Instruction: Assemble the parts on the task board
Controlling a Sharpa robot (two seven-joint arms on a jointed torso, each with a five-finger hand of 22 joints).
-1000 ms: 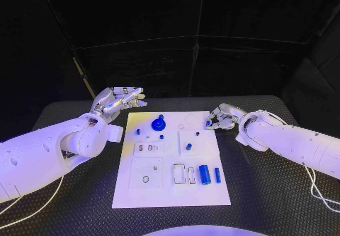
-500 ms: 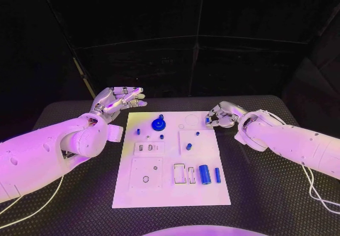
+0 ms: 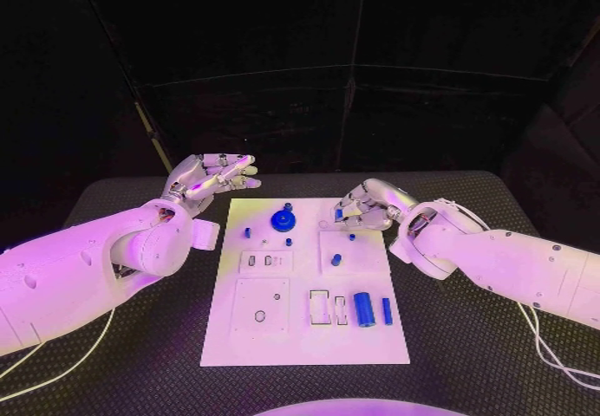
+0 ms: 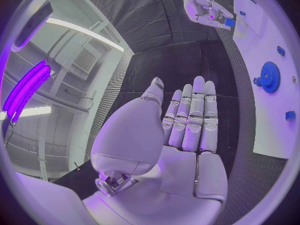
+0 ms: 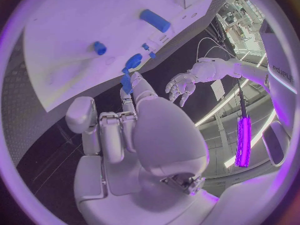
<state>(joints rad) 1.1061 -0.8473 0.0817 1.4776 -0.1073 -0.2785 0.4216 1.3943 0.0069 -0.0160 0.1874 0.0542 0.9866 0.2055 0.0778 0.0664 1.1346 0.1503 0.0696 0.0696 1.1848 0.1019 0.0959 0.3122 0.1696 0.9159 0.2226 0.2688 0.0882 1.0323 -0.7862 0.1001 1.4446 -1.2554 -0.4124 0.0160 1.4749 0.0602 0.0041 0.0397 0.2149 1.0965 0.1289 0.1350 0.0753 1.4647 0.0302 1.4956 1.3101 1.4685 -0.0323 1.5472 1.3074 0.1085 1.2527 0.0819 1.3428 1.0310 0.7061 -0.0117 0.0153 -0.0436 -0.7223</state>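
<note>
The white task board (image 3: 306, 342) lies in the middle of the black table. A blue gear (image 3: 283, 221) stands near its far edge, with small blue pegs (image 3: 246, 232) beside it. My right hand (image 3: 367, 208) hovers over the board's far right part and pinches a small blue piece (image 3: 337, 214) in its fingertips; the right wrist view shows that piece (image 5: 127, 82) at the fingers. My left hand (image 3: 210, 178) hangs raised beyond the board's far left corner, fingers (image 4: 190, 117) straight and apart, holding nothing. From the left wrist, the right hand (image 4: 205, 6) and its piece (image 4: 229, 21) are visible.
A blue cylinder (image 3: 361, 309) and a thinner blue bar (image 3: 387, 310) lie on the board's near right part beside rectangular slots (image 3: 328, 307). Another small blue part (image 3: 335, 258) sits mid-right. White cables (image 3: 557, 347) trail on the table by the right arm.
My right hand has moved left from the board's far right edge to over the board, carrying the small blue piece. The left hand has stayed in place.
</note>
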